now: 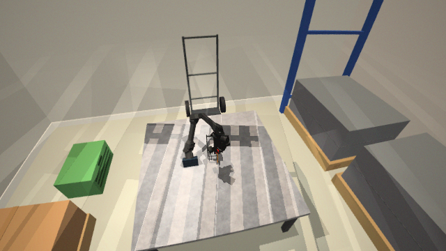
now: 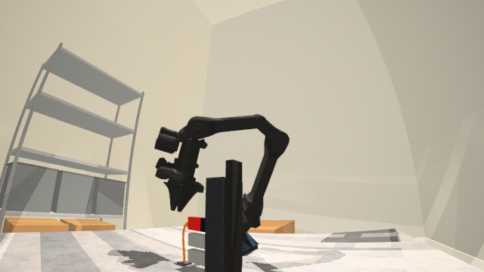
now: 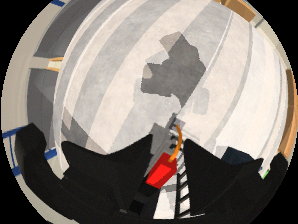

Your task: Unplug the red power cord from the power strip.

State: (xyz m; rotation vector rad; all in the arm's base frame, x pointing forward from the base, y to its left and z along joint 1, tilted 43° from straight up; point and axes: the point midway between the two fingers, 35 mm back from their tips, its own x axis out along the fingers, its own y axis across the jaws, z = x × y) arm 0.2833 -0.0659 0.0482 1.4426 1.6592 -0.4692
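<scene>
The red plug [image 1: 218, 150] [image 2: 194, 224] [image 3: 161, 171] sits on a stack of pale blocks, its back end against a black part [image 2: 203, 224] that looks like the power strip's end; most of the strip is hidden. An orange cord [image 2: 184, 243] [image 3: 180, 141] curves from the plug down to the table. My gripper [image 2: 176, 210] [image 3: 168, 140] is partly open and empty, pointing down. In the exterior view its tips are above the plug and a little left of it, not touching. In the wrist view the plug shows between the fingers, lower down.
Two tall dark posts [image 2: 215, 227] [image 2: 234, 211] stand right beside the plug in the exterior view and hide part of the stack. A thin black wire rack [image 1: 210, 157] stands beside the plug. The arm's navy base [image 1: 190, 162] [image 2: 249, 245] is on the table [image 1: 195, 209].
</scene>
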